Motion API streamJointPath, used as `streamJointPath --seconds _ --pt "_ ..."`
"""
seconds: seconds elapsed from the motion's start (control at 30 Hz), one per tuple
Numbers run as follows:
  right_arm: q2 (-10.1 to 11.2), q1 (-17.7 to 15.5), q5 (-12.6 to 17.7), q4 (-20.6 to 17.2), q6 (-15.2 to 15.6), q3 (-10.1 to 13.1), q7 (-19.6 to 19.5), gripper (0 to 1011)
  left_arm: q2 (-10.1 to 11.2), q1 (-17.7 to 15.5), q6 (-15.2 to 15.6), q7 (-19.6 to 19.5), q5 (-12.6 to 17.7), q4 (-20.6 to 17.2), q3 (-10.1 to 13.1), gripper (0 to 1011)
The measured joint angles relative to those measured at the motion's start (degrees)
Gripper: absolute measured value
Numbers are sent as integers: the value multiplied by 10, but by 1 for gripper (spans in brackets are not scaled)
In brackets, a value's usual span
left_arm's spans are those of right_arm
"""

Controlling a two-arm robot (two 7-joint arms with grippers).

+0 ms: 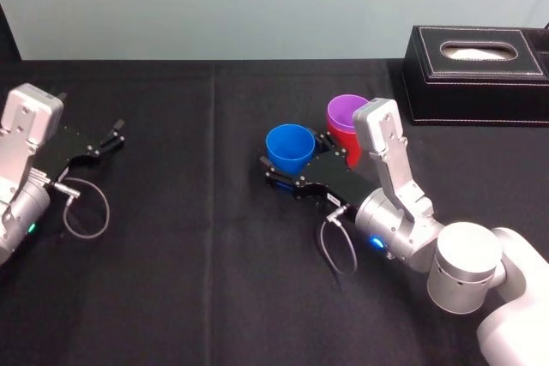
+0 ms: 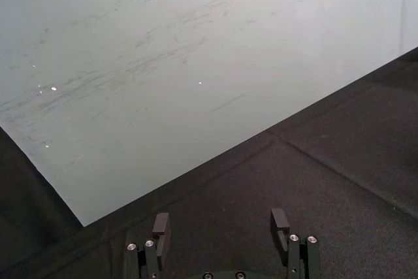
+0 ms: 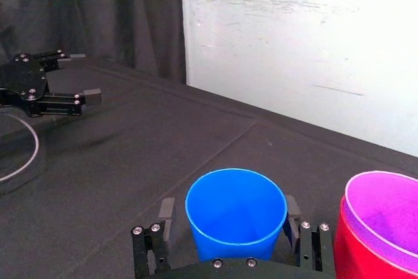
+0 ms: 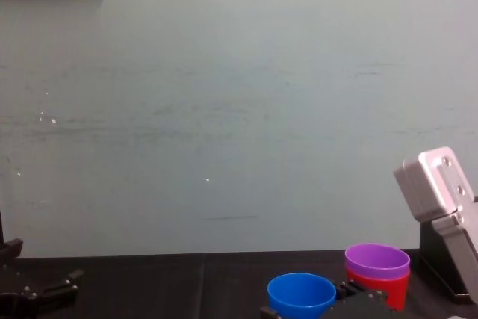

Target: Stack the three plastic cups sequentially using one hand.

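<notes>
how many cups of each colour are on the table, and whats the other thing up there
blue cup: 1
purple cup: 1
red cup: 1
black box: 1
total: 4

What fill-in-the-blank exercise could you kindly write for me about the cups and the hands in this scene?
Nested inside the red cup is the ___ cup. The right hand, open, straddles the ___ cup. The left hand, far from the cups, is ___ and holds nothing.
Missing words: purple; blue; open.
</notes>
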Motion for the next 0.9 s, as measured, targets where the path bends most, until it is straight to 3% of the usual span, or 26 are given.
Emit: streamJointPath --seconds 0.9 --pt "-9 -4 -11 5 -9 8 -15 1003 0 0 0 0 0 0 0 1005"
